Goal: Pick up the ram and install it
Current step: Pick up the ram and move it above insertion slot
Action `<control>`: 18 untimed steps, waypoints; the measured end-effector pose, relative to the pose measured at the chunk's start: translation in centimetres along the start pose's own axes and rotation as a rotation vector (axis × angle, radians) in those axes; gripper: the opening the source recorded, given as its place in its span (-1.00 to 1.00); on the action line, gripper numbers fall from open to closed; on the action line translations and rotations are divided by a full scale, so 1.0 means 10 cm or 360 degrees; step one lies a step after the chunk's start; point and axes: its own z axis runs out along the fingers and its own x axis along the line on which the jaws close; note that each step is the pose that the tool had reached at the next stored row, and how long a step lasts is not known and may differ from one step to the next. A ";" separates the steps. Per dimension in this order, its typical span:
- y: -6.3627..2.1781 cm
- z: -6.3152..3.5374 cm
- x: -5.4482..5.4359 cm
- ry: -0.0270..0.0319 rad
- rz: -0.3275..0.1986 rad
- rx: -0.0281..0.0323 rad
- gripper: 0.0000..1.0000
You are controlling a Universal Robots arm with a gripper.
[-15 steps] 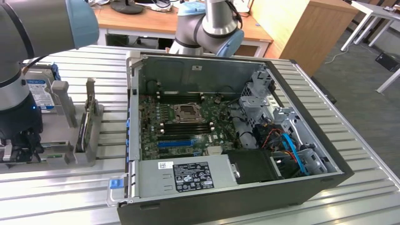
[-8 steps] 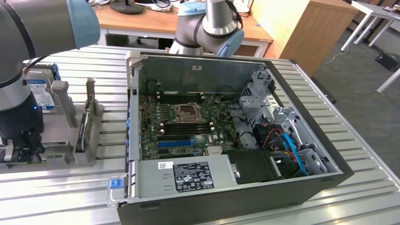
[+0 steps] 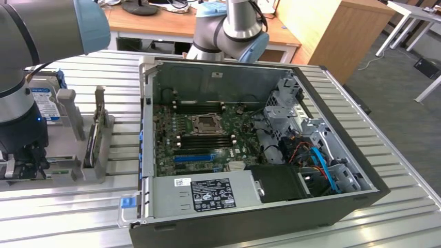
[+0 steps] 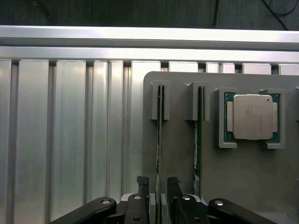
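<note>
Ribbed metal desk [image 3: 69,217] in an office, with a wooden cabinet [image 3: 331,31] behind.
One open computer case [image 3: 276,227]. One grey holder [image 4: 243,177] carries one processor [image 4: 252,116] and two sticks on edge. The tool [image 4: 158,183], released, straddles the ram [image 4: 160,135], beside the other stick [image 4: 198,135].

1. In the wrist view, the gripper [image 4: 158,183] is cut off by the frame edge behind its finger ends.
2. The ram [image 4: 159,135] stands edge-on, so its chips cannot be seen. The gripper hides one end.
3. In the exterior view, the robot arm [image 3: 20,77] covers part of the hard drive [image 3: 43,101].
4. The computer case [image 3: 289,222] runs off the bottom edge.
</note>
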 end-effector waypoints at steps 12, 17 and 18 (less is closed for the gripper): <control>0.000 0.000 0.00 0.00000 0.0000 0.00001 -0.57; 0.000 0.006 0.00 -0.00002 0.0000 0.00003 -0.57; 0.000 0.006 0.00 0.00000 0.0000 0.00001 -0.57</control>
